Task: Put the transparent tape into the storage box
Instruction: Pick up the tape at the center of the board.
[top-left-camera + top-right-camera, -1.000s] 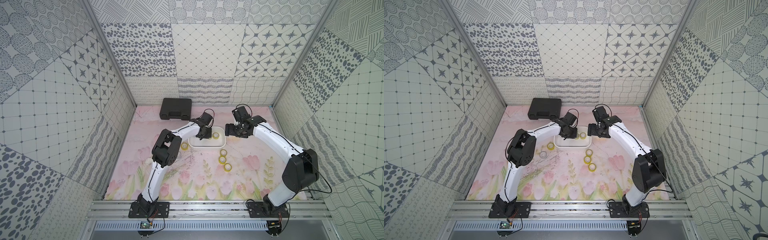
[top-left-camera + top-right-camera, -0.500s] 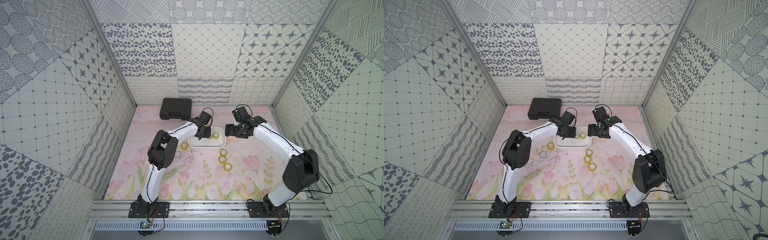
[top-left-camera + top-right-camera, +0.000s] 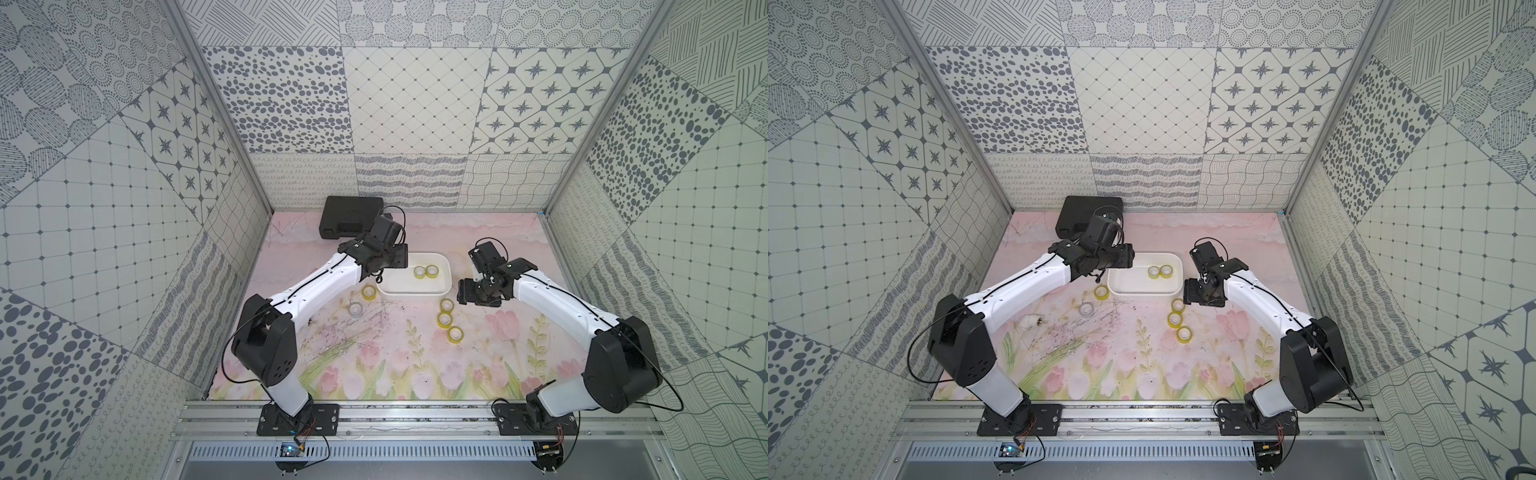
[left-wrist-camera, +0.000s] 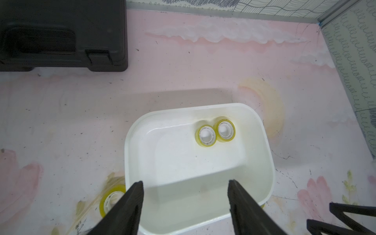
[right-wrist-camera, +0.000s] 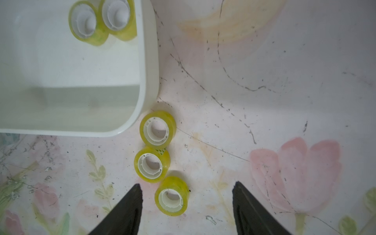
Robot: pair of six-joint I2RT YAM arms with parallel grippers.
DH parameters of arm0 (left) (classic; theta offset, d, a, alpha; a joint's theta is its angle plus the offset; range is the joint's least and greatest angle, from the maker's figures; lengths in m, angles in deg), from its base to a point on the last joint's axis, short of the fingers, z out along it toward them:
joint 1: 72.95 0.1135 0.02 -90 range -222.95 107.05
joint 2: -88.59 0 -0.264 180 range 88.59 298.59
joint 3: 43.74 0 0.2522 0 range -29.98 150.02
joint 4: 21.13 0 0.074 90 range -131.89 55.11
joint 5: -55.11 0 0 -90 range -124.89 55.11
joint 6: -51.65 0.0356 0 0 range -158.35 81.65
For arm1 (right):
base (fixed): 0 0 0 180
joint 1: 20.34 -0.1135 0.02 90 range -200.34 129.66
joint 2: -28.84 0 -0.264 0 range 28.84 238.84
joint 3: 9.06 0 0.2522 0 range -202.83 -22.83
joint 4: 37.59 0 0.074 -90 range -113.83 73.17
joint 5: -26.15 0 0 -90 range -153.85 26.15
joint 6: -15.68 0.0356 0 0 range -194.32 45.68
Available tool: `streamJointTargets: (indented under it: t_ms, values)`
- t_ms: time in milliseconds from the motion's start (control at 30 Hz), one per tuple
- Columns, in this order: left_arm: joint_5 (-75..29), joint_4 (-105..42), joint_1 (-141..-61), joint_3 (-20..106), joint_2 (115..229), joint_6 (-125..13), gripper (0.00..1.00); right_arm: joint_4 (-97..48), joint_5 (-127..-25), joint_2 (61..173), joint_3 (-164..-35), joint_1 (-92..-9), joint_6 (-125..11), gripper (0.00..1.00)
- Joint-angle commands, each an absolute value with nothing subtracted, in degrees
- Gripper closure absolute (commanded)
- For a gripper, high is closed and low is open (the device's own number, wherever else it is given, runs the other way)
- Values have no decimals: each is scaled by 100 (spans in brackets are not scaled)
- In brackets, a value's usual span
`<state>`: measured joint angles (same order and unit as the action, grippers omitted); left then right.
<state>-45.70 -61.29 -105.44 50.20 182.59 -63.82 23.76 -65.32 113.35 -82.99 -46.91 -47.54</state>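
Likely a robotics lab cell — patterned panel walls [image 3: 415,124], aluminium rail [image 3: 415,417], flowered mat [image 3: 374,365].

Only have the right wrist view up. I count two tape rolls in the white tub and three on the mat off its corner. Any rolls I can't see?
Observer: Yes. A yellowish roll sits on the mat beside the storage box, at its near left corner.
Operator: That the last one?
Observer: No. A greyish roll lies on the mat too, apart from that one and farther from the box.
Operator: Left side carrying anything?
Observer: No. The left gripper is open and empty, at the box's left end.
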Motion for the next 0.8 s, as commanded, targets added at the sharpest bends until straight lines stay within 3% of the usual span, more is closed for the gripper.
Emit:
streamJointTargets:
  t_ms: [0, 433, 767]
  values:
    - [-5348, -6097, -10486, 4350, 17337, -6460, 26, 1991, -6706, 11230, -7864, -4876, -4541, 32]
    - [-5335, -6249, -10316, 3760, 16805, -6700, 23, 1335, -6702, 11671, -7130, -5426, -4130, 41]
    - [-5228, -6161, -10256, 3730, 16841, -6682, 22, 1381, -6600, 11304, -6882, -5422, -4007, 43]
